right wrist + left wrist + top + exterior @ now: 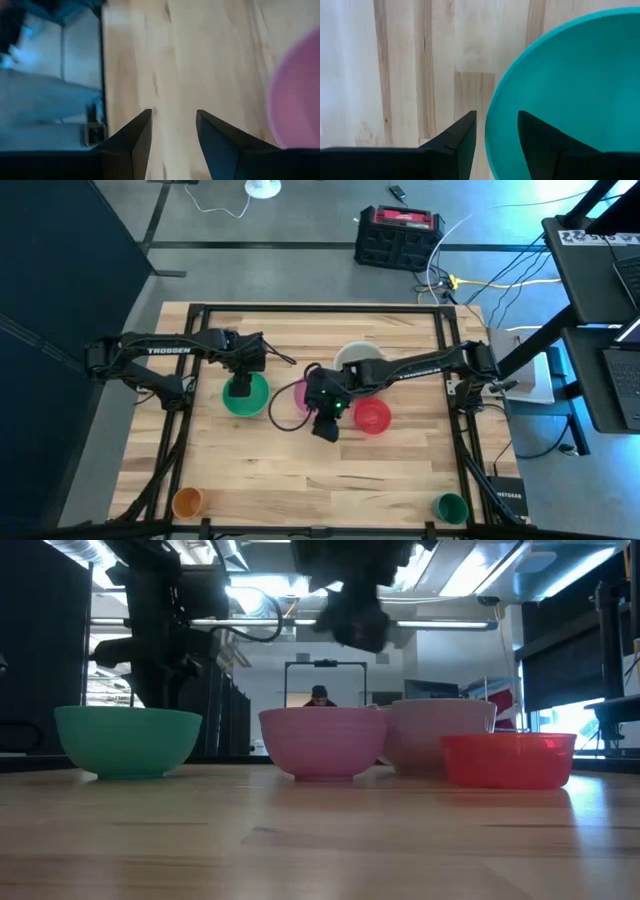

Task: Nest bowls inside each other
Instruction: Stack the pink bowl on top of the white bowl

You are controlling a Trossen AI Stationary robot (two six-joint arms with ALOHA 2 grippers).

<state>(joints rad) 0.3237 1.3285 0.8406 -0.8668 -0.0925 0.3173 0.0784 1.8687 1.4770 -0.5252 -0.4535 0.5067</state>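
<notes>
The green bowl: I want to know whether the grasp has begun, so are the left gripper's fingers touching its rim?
Cannot tell. In the left wrist view the left gripper straddles the green bowl rim, contact unclear.

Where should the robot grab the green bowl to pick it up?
By its thin rim, coming down from above. The green bowl stands upright and open, too round and wide to squeeze whole. The left end effector already straddles the rim, one finger inside and one outside, so pinching the wall there looks best.
</notes>
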